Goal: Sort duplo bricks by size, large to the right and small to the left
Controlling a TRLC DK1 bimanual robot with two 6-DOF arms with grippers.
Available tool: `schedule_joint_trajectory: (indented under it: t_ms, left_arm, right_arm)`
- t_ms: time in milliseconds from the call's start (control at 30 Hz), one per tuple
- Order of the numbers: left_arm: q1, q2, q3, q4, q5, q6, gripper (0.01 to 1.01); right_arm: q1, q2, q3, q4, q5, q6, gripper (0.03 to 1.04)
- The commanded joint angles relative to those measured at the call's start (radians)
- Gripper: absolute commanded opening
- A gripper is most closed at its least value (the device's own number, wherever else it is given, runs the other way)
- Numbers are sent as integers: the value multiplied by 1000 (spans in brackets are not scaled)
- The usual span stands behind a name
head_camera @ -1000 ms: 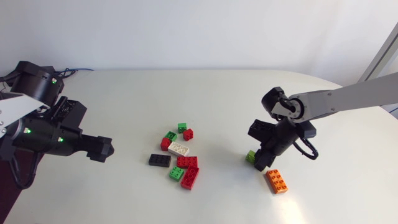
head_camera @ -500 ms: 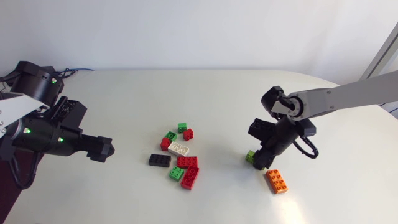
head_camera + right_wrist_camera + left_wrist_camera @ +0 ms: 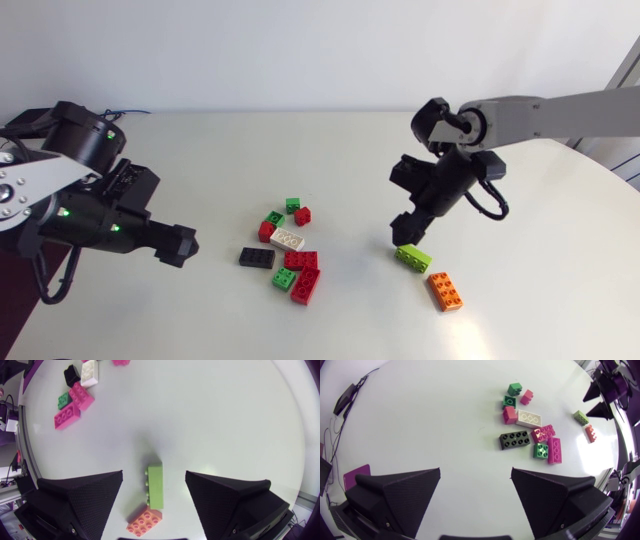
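You have a big white table (image 3: 350, 150) with a smooth top and a round far edge. There is lots of bare room on both sides of the brick pile (image 3: 288, 250). Your left arm (image 3: 60, 200) comes in from the left side and leans low over the table. Its black left gripper (image 3: 476, 495) points toward the pile, with its two wedge fingers spread wide and nothing between them. Your right arm (image 3: 560, 110) comes in from the right and bends down at its black joint. The right gripper (image 3: 154, 495) hangs over a lime green brick (image 3: 155, 486) with its fingers spread wide too. The brick lies between them, but they do not touch it. This long brick shows its bumps along one side and lies just beside a long orange brick (image 3: 445, 291). The pile sits in the middle of the table, well apart from both grippers. It has a long black brick (image 3: 256, 258), a long white brick (image 3: 288, 239), two long red bricks (image 3: 306, 285) and some small red and green ones.
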Motion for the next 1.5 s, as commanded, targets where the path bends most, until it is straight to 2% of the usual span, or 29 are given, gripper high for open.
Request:
schedule_joint_trajectory:
  t_ms: [0,133,233,300,433,500,600,833,933,1200,1300,1467]
  left_arm:
    - [-51,42,24,29,12,15,987]
    - [-135,65,39,58,23,120,987]
    - [-180,77,36,54,101,285,987]
    - [-215,88,27,-4,159,410,987]
    - [-280,88,-15,-46,170,591,987]
    - [-270,103,-38,-57,169,709,987]
    - [-209,175,-19,-101,170,853,987]
    - [-197,244,31,-142,193,985,985]
    - [-194,293,94,-181,232,1045,985]
    - [-189,546,297,-253,235,1164,985]
    - [-183,609,355,-284,233,1184,985]
    - [-174,615,384,-285,235,1186,985]
  right_arm:
    - [46,-22,70,-41,-8,47,941]
    - [115,-30,136,-82,-9,86,941]
    - [149,-31,149,-95,-9,103,941]
    - [156,-31,149,-95,-9,109,941]
    - [150,-30,154,-107,-9,110,941]
    - [146,-31,152,-110,-9,112,941]
    - [144,-37,152,-127,-9,115,941]
    - [162,-24,166,-130,-11,136,941]
    - [170,-22,168,-130,-26,149,941]
    - [170,-60,116,-131,-39,158,941]
    - [172,-83,117,-131,-48,158,941]
    - [201,-45,166,-133,-55,159,941]
